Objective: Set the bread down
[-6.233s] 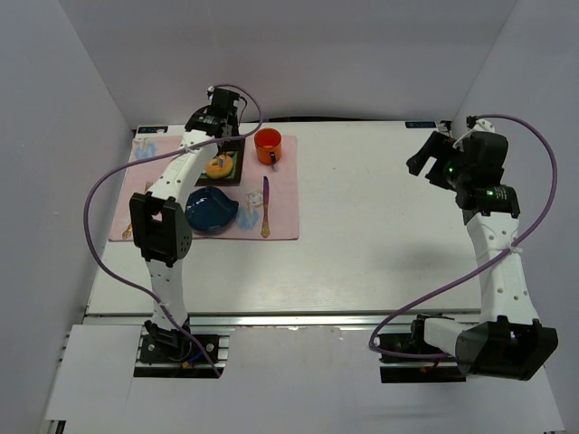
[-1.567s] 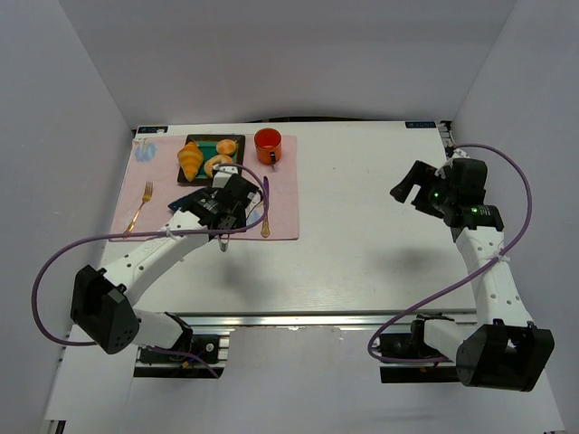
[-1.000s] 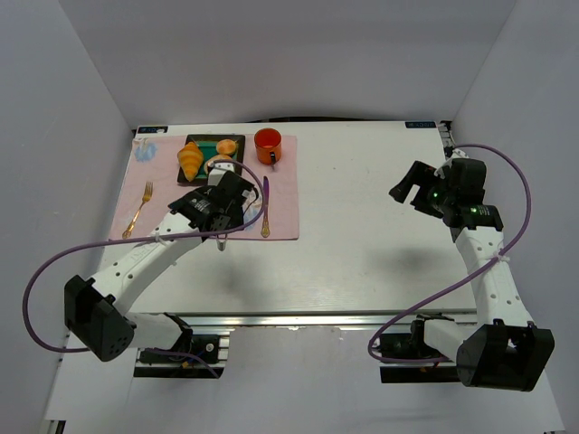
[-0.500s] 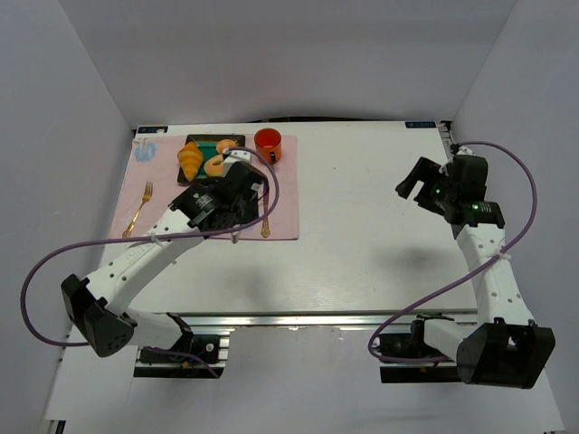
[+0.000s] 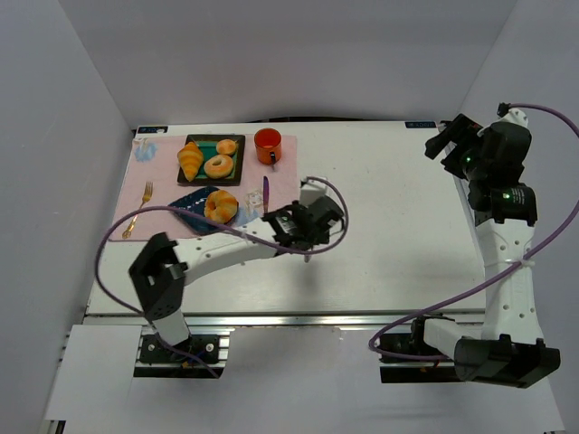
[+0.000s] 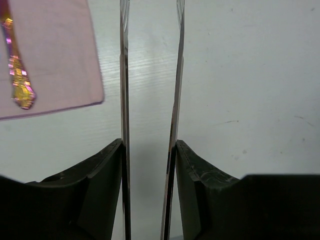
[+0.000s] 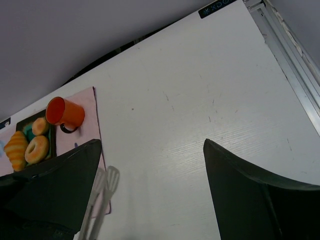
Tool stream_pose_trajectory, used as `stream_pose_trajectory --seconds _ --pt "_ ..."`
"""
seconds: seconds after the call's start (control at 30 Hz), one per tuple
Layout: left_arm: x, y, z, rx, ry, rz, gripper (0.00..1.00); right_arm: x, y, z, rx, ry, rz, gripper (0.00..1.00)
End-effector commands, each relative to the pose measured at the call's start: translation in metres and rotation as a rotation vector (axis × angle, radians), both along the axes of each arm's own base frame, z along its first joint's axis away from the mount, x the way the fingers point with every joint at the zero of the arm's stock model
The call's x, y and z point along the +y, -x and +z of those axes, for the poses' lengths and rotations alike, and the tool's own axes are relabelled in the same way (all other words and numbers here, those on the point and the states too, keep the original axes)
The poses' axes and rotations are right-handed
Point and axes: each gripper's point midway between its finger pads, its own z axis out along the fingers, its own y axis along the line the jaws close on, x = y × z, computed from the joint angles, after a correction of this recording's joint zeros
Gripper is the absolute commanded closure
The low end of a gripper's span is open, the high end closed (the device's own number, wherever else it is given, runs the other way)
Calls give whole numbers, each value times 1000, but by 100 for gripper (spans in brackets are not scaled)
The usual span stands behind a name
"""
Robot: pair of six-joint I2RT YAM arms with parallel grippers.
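Left gripper (image 6: pixel 150 20): jaws stood narrowly apart, empty, above table (image 5: pixel 389 235). Bread (image 5: pixel 221 205) lay on blue plate (image 5: pixel 188 200); placement judged done, retreat due next.

The left arm (image 5: pixel 226 249) is folding at its elbow near 8 o'clock in the overhead view and pointing its forearm toward 3 o'clock. Its left gripper (image 6: pixel 151 15) is holding its jaws slightly parted, gripping nothing. The right arm (image 5: pixel 507 262) is standing tall at 2 o'clock, and the right gripper (image 7: pixel 150 150) is holding its jaws wide and empty.
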Motion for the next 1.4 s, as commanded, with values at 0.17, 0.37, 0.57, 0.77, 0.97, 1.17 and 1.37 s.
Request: stream_pose_trajectory --seconds 0.17,0.37,0.57,0.77,0.97,1.17,1.37 --pt "-50 12 -51 -89 10 117 48 -1 15 25 -63 34 5 11" --pt "-45 17 -75 -110 11 186 41 0 19 26 -71 48 18 11" --pt "-43 22 -97 -84 -30 186 21 0 21 22 -65 50 20 11" --pt "-41 23 -100 -79 -32 190 18 0 25 22 -66 50 20 11" --pt "-37 27 -70 -113 -34 199 8 9 27 23 -78 21 60 11" --pt "-10 42 50 -260 55 246 2 15 35 22 -89 2 83 11" --pt "104 60 136 -380 149 349 2 25 47 -10 -66 -25 126 11"
